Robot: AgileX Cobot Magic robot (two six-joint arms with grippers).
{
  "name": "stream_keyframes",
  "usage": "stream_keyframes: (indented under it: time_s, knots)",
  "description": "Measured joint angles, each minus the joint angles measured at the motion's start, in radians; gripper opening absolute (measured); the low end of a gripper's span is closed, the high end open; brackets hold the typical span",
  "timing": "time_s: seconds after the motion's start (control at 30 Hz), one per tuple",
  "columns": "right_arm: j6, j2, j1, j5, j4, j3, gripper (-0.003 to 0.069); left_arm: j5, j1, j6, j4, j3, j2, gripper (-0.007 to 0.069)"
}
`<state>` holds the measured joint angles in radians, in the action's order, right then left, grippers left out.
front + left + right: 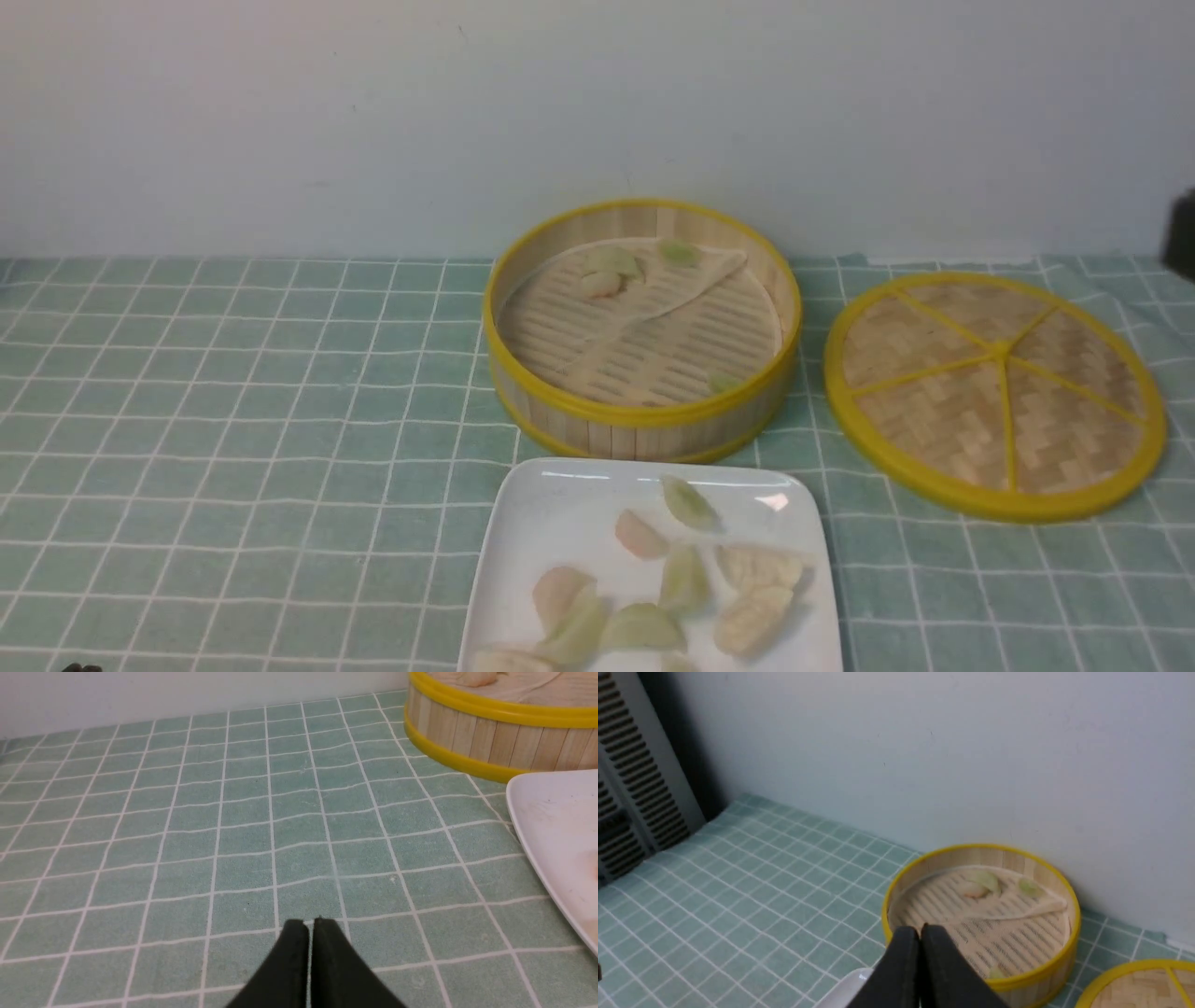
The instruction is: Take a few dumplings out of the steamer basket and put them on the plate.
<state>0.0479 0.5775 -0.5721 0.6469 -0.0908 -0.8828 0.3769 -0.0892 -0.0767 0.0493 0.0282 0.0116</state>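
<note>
- Mostly done, I judge: about nine dumplings [683,581] lie on the plate [523,523], near centre.
- Four remain in the steamer basket [642,411], just beyond the plate.
- Right gripper [920,933], jaws pressed together and empty, hangs high up, well right of the basket.
- Left gripper [310,926], likewise closed, rests left of the plate.

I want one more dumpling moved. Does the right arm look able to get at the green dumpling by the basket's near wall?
Probably yes. The steamer basket is uncovered, its lid lying aside, and nothing sits over the green dumpling. But the right gripper has its jaws shut empty, and the wall close by may crowd them.
</note>
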Motion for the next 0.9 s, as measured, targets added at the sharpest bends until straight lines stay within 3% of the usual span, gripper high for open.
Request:
stream_keyframes:
  time_s: [0.23, 0.47, 0.53, 0.67, 0.7, 0.77, 0.9]
  knots:
    - [-0.023, -0.302, 0.000, -0.027, 0.001, 0.072, -0.0015, 0.000, 0.000, 0.000, 0.000, 0.000, 0.000, -0.0006]
    - [-0.060, -0.509, 0.033, -0.165, 0.024, 0.279, -0.0015, 0.000, 0.000, 0.000, 0.000, 0.000, 0.000, -0.0006]
    - [-0.054, -0.533, 0.082, -0.196, 0.031, 0.337, -0.0015, 0.000, 0.000, 0.000, 0.000, 0.000, 0.000, -0.0006]
    - [-0.021, -0.578, 0.310, -0.274, 0.034, 0.530, -0.0015, 0.000, 0.000, 0.000, 0.000, 0.000, 0.000, -0.0006]
    - [-0.021, -0.580, 0.321, -0.275, 0.034, 0.538, -0.0015, 0.000, 0.000, 0.000, 0.000, 0.000, 0.000, -0.0006]
    - [-0.013, -0.588, 0.460, -0.285, 0.042, 0.646, -0.0015, 0.000, 0.000, 0.000, 0.000, 0.000, 0.000, -0.0006]
    - [-0.011, -0.589, 0.616, -0.285, 0.046, 0.794, -0.0015, 0.000, 0.000, 0.000, 0.000, 0.000, 0.000, -0.0006]
